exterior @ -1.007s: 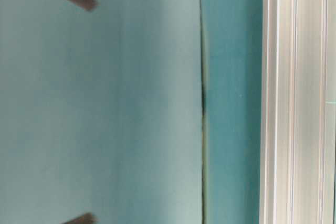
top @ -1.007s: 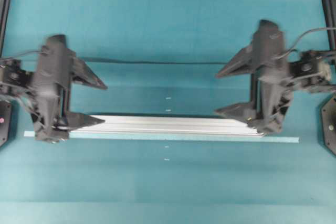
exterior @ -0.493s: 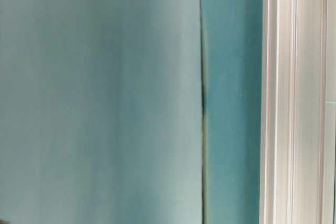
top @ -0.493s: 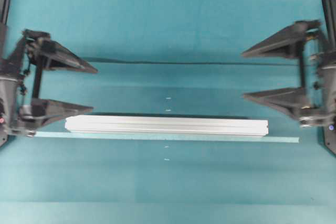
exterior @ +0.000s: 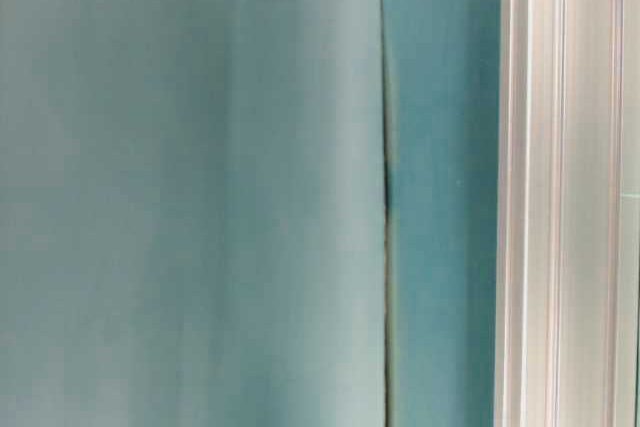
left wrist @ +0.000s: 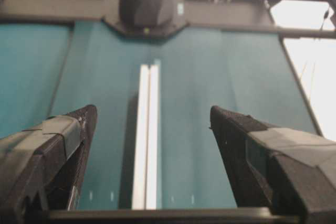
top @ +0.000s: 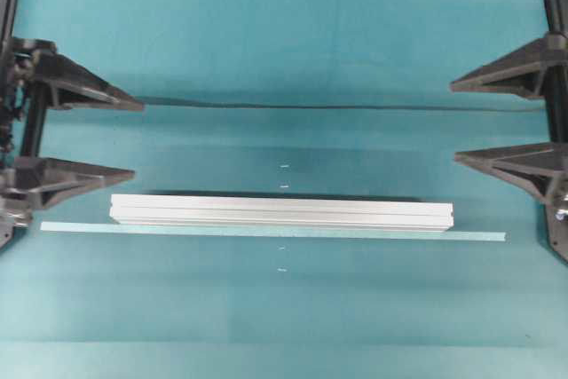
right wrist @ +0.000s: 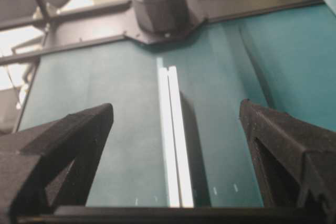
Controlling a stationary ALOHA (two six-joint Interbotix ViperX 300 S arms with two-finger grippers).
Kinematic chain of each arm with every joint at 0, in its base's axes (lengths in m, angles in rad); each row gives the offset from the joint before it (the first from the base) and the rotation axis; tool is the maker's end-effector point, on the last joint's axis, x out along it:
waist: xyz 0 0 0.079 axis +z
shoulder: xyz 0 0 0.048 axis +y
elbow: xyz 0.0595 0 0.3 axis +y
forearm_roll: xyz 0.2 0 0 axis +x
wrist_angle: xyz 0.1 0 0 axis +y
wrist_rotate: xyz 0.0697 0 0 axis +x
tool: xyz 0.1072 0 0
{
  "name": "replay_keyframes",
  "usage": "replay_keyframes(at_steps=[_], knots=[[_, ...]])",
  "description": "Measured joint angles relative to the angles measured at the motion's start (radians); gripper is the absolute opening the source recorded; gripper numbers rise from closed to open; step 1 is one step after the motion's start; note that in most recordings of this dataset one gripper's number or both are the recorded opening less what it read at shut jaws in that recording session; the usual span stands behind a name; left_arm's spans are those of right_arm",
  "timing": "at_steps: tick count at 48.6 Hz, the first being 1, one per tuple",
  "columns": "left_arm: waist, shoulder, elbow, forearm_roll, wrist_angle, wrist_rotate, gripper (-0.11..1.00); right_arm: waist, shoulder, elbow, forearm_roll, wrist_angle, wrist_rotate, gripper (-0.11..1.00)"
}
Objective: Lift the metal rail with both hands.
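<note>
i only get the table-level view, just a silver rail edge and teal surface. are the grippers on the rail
Observer: No. In the overhead view the left gripper and right gripper sit off the ends of the metal rail, touching nothing.
Operator: jaws open?
Observer: Yes, both stand wide open, empty.
Operator: rail lifted?
Observer: No, it lies flat beside a thin tape strip.

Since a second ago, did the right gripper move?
Yes. In the overhead view the right gripper has pulled back rightward, off the metal rail end it covered, to the view's edge. It is open and empty; the rail stayed beside the tape strip.
</note>
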Motion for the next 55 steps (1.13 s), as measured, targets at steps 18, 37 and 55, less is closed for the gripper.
replay_keyframes(at_steps=[18, 37, 55], knots=[[0.0, -0.005, 0.005, -0.002, -0.031, 0.0, 0.88, -0.002, -0.028, 0.084, 0.0, -0.067, 0.029, 0.99], [-0.002, -0.008, 0.048, 0.0, -0.041, -0.011, 0.88, -0.018, -0.057, 0.133, 0.0, -0.12, 0.029, 0.99], [0.0, -0.011, 0.074, -0.002, -0.043, -0.011, 0.88, -0.015, -0.164, 0.183, 0.0, -0.13, 0.032, 0.99]])
